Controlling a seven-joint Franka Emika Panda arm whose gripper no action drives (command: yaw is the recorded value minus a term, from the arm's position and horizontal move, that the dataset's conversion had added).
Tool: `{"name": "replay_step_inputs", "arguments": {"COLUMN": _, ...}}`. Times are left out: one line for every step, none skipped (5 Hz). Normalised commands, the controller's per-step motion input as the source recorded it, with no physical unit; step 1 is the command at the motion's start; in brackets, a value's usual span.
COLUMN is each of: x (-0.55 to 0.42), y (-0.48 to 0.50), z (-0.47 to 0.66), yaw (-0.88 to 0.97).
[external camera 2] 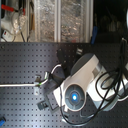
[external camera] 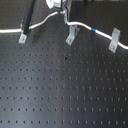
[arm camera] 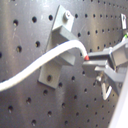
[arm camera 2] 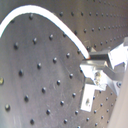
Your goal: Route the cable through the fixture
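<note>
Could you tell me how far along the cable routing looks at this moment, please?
Done: in the first exterior view the cable runs past the left clip and right clip.

In hand: the gripper is shut on the cable beside the middle clip in the first wrist view.

Left: whether the cable is seated in the middle clip cannot be told; releasing remains.

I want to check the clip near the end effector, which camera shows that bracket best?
The first wrist view: the bracket fills the frame, cable crossing it. The first exterior view shows it small; the second wrist view also shows it clearly, the second exterior view doesn't.
</note>
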Motion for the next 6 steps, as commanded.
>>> {"name": "replay_step_inputs", "arguments": {"x": 0.056, "y": -0.104, "z": 0.06, "yaw": 0.32}}
{"name": "replay_step_inputs", "arguments": {"x": 0.060, "y": -0.183, "z": 0.09, "yaw": 0.53}}
{"name": "replay_step_inputs", "arguments": {"x": 0.057, "y": -0.171, "z": 0.06, "yaw": 0.45}}
{"name": "replay_step_inputs", "arguments": {"x": -0.084, "y": -0.198, "z": 0.03, "yaw": 0.08}}
{"name": "replay_step_inputs", "arguments": {"x": -0.319, "y": -0.165, "z": 0.02, "yaw": -0.12}}
{"name": "replay_step_inputs", "arguments": {"x": -0.475, "y": -0.150, "z": 0.03, "yaw": -0.33}}
